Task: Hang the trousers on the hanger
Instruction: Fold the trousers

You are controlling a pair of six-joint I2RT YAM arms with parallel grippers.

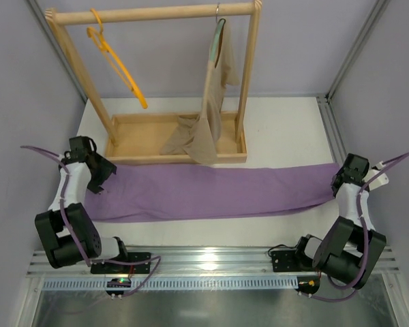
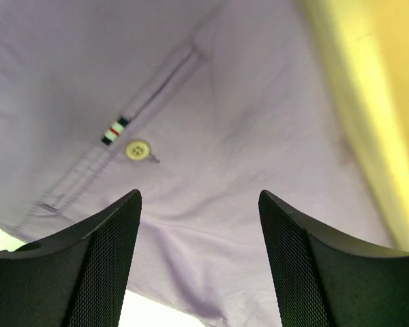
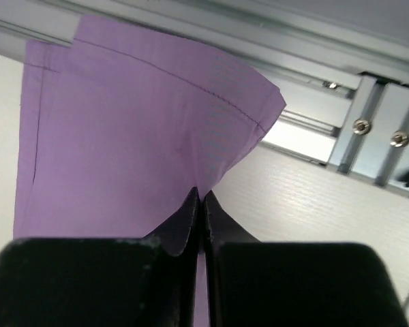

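The lilac trousers [image 1: 211, 192] lie stretched flat across the table in front of the wooden rack. Their waist end, with a back pocket and a pale button [image 2: 138, 150], fills the left wrist view. My left gripper [image 2: 199, 204] hovers open just over that waist fabric, with nothing between its fingers; from above the left gripper [image 1: 97, 182] sits at the left end. My right gripper [image 3: 200, 197] is shut on the hem edge of the trousers [image 3: 136, 136] at the right end, where the right gripper [image 1: 341, 178] meets the cloth. The orange hanger [image 1: 117, 63] hangs on the rack's rail at the left.
The wooden rack [image 1: 249, 82] stands at the back with a tray base [image 1: 143, 153]. A beige garment [image 1: 208, 116] hangs from a grey-green hanger on its right side. An aluminium rail [image 3: 327, 82] runs close beside the right gripper.
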